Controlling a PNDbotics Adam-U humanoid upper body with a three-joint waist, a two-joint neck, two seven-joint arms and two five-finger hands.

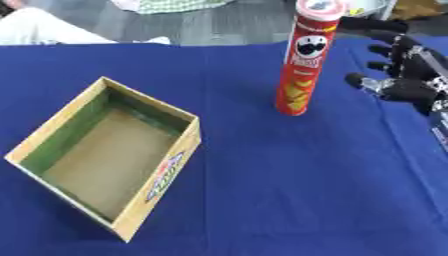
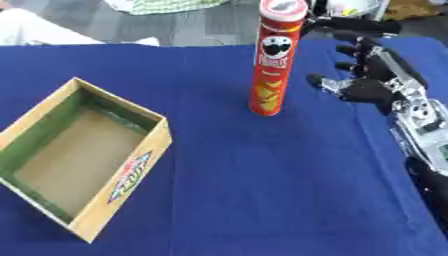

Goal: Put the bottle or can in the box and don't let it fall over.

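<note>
Item 1: tall red cardboard crisp can [image 1: 303, 60], silver top, moustached face logo, yellow crisps printed low on its side. Stands upright on blue cloth-covered bench [image 1: 289, 190], outside box, well apart to its right and farther back.

Item 2: open-top tan cardboard box [image 1: 105, 155], green inner walls, brown floor, coloured logo on near-right outer wall. Contents: nil visible.

Item 3: robot's black right hand [image 2: 372, 82], just right of can, not touching; fingers apart and relaxed, thumb toward can, holding nothing.

Blue cloth-covered table [image 1: 289, 175], grey floor [image 1: 219, 22] beyond its far edge, green-checked cloth [image 1: 171, 5] on floor, white fabric [image 1: 35, 27] at upper left
</note>
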